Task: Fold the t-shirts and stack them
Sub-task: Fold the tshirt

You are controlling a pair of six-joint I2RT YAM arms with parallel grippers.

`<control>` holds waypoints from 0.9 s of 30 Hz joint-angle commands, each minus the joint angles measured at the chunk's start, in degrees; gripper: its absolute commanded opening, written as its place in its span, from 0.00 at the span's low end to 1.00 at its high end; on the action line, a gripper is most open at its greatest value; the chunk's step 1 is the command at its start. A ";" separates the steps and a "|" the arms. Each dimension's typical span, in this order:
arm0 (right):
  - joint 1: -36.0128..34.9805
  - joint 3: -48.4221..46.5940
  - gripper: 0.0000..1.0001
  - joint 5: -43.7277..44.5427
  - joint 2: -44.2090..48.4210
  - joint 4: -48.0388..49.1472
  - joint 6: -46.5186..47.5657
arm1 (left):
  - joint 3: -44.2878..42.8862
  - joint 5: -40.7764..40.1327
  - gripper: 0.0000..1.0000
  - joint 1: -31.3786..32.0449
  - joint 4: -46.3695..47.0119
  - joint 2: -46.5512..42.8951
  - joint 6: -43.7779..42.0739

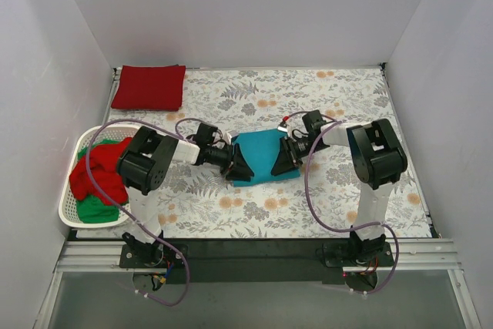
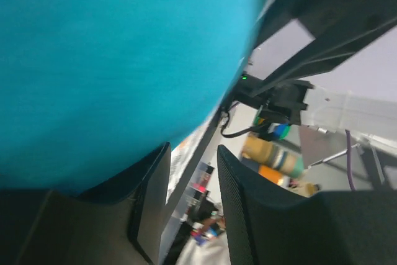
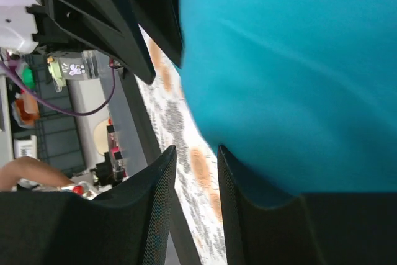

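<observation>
A folded teal t-shirt (image 1: pixel 260 156) lies on the floral tablecloth (image 1: pixel 323 94) at mid-table. My left gripper (image 1: pixel 237 167) is at its left edge and my right gripper (image 1: pixel 283 158) at its right edge, both low against the cloth. In the left wrist view the teal shirt (image 2: pixel 111 60) lies behind one finger, and the gap of the gripper (image 2: pixel 192 153) is empty. In the right wrist view the shirt (image 3: pixel 291 72) lies beside one finger, and the gripper (image 3: pixel 195 150) is open over bare tablecloth. A folded dark red t-shirt (image 1: pixel 149 87) lies at the back left.
A white laundry basket (image 1: pixel 71 217) stands at the left edge, holding a crumpled dark red t-shirt (image 1: pixel 98 171) and a green one (image 1: pixel 96 209). White walls enclose the table on three sides.
</observation>
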State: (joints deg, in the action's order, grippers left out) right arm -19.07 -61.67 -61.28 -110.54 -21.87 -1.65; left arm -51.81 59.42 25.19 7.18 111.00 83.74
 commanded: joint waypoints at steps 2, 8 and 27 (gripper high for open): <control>3.33 1.99 0.38 3.44 -4.93 -0.02 1.47 | 3.21 -2.37 0.36 -0.93 -3.21 3.94 -1.56; 5.80 3.40 0.38 6.69 -6.44 -0.54 4.37 | -3.19 -9.75 0.43 -5.93 -14.99 7.48 -11.92; -4.38 -14.79 0.44 19.68 10.43 -8.90 16.67 | -19.54 -13.53 0.82 -18.76 -30.72 -15.72 -25.03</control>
State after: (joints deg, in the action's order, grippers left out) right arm -18.11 -74.96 -50.02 -101.95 -28.95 9.56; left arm -67.42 50.81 9.34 -18.76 100.29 61.54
